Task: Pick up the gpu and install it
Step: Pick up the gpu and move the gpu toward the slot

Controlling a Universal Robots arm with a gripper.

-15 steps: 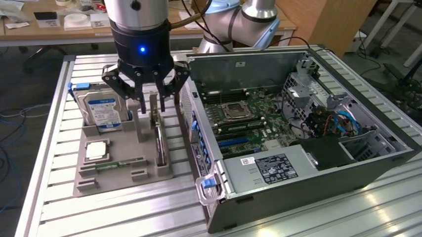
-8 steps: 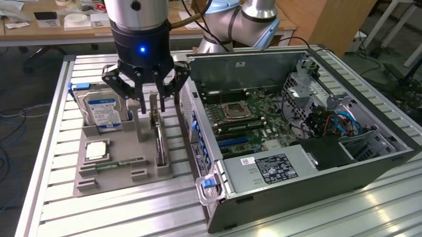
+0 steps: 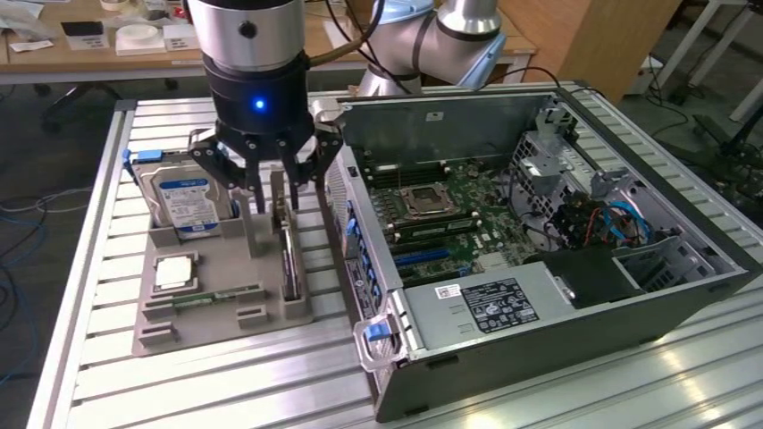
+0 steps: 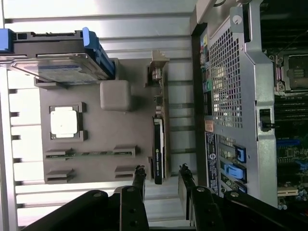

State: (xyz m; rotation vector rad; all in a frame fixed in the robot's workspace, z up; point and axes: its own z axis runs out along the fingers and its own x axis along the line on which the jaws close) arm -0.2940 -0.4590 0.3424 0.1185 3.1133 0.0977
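Observation:
The gpu (image 3: 289, 255) is a thin dark card with a silver end bracket. It stands on edge in a slot of the grey holder tray (image 3: 256, 268), close to the computer case. My gripper (image 3: 272, 192) hangs above the card's nearer part, open, with a finger on each side of it. In the wrist view the gpu (image 4: 159, 139) runs in line with the gap of the gripper (image 4: 161, 175), and both fingertips (image 4: 139, 174) stand clear of the card.
The tray also holds an upright hard drive (image 3: 185, 201) with a blue label, a silver processor (image 3: 175, 271) and a green memory stick (image 3: 214, 297). The open computer case (image 3: 667, 295) lies on the exterior view's right, its motherboard (image 3: 459, 223) exposed. The slatted metal table (image 3: 214, 384) carries everything.

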